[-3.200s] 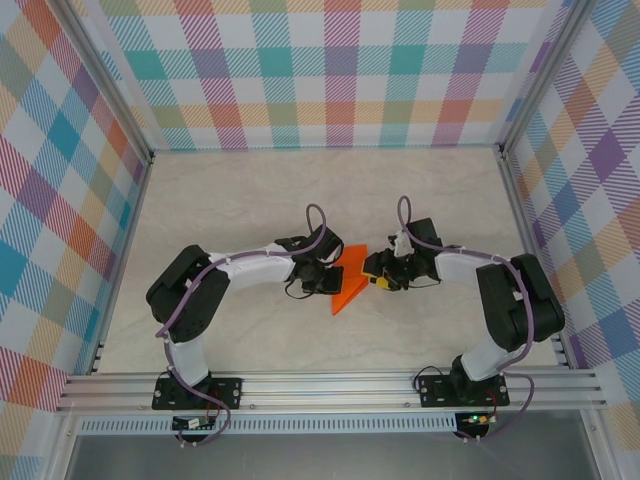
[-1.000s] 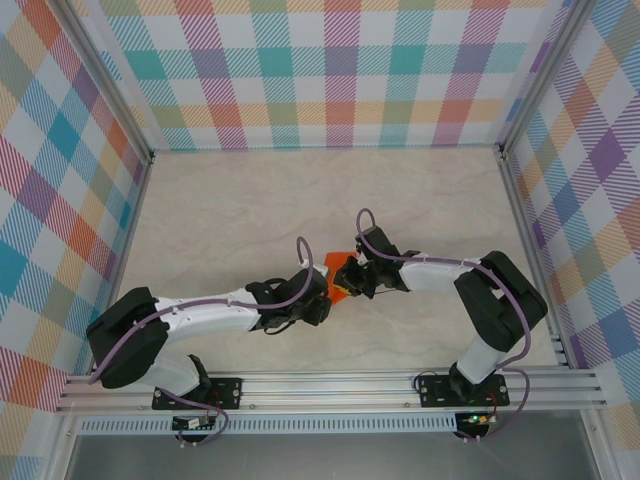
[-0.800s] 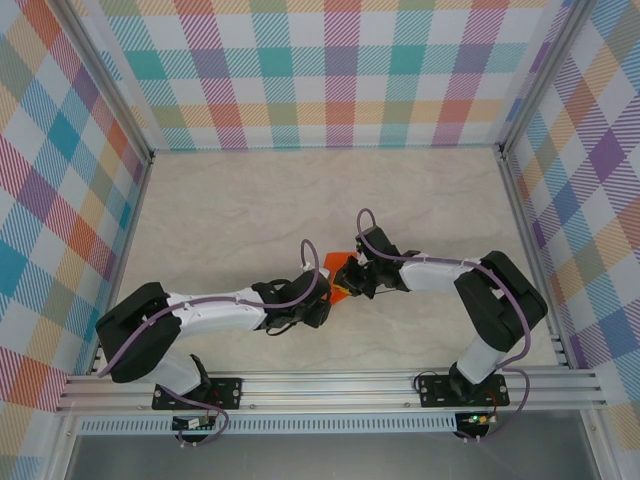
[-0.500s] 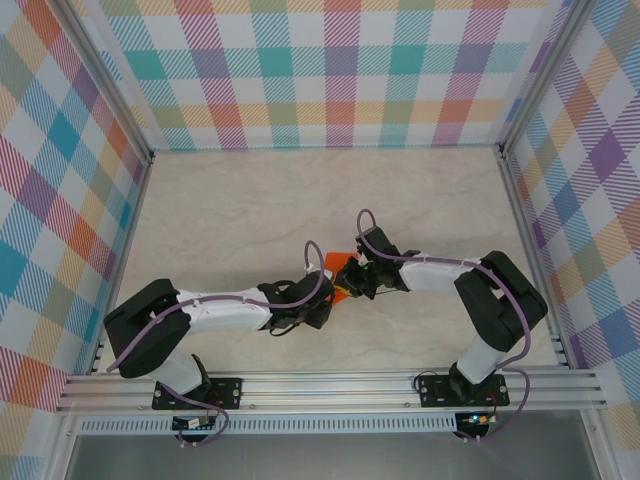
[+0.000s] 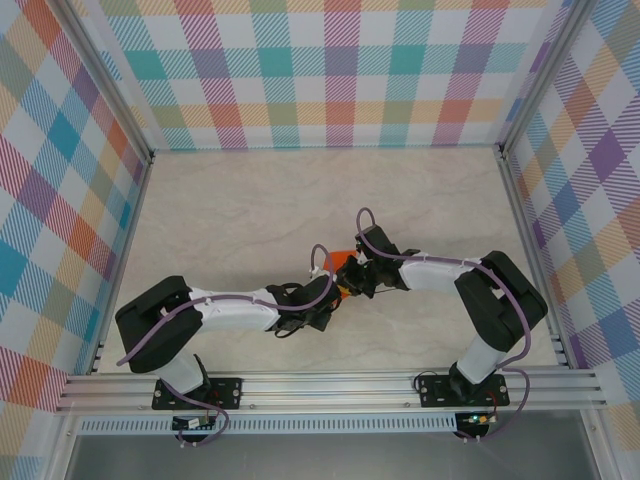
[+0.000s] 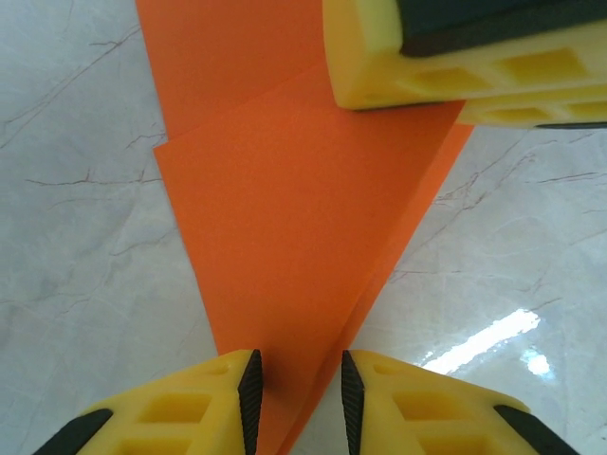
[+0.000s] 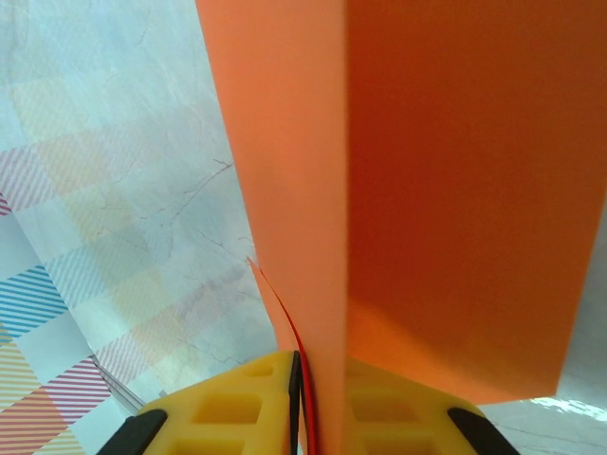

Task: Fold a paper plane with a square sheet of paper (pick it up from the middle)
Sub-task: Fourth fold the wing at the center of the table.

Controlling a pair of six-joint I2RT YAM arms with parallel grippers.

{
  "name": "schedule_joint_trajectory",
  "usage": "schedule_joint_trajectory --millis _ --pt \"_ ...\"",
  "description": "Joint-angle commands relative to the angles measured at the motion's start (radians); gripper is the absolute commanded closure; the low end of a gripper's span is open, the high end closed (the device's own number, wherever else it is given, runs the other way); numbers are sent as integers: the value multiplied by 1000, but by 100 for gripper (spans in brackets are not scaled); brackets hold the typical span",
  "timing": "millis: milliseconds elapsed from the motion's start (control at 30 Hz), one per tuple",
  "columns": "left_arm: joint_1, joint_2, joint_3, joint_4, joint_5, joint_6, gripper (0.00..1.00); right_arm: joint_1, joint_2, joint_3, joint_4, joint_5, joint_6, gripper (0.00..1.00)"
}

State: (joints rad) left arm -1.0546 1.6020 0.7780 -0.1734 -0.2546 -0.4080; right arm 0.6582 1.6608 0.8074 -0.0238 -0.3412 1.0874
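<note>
Where the two grippers meet near the middle of the table [image 5: 250, 210], one piece of orange paper [image 6: 303, 209] is found, folded into a wedge that narrows to a single point. Two overlapping layers can be counted in the left wrist view, the upper one marked off by a slanting edge. In the right wrist view the right gripper [image 7: 320, 374] is seen part open around the paper, which stands edge-on between its two yellow fingers. The paper runs out from them as two faces, one lit and one shaded, meeting in one crease. The paper's point is laid between the two yellow fingers of the left gripper [image 6: 297, 384], which are set a narrow gap apart. There the paper appears flat on the marbled surface and is not pinched. Two arms are seen from above, reaching inward from either side. The table is enclosed on three sides by plaid walls [image 5: 340, 70].
</note>
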Motion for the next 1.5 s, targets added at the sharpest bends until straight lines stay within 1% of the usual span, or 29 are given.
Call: schedule_joint_trajectory --millis 0,133,467,600,767,1033,1233,1333,1467 --pt "-18 10 31 -3 -45 -15 70 3 13 34 -22 -19 -13 86" --pt "-18 10 30 -5 -57 -15 71 3 14 41 -32 -19 -20 86" --pt "-19 28 28 -11 -79 -13 75 3 20 44 -43 -20 -27 87" --pt "-19 34 28 -14 -90 -14 78 3 21 42 -45 -19 -31 87" --pt "-19 36 30 -12 -90 -10 84 3 22 44 -50 -16 -32 87" --pt "-19 30 33 -20 -84 18 88 3 16 64 -92 0 -60 87" --pt "-19 15 29 -23 -72 39 89 2 31 84 -97 -10 -67 84" --pt "-19 12 30 -25 -74 40 89 3 48 99 -104 -18 -67 85" --pt "-19 7 29 -29 -90 34 87 3 48 98 -104 -14 -64 89"
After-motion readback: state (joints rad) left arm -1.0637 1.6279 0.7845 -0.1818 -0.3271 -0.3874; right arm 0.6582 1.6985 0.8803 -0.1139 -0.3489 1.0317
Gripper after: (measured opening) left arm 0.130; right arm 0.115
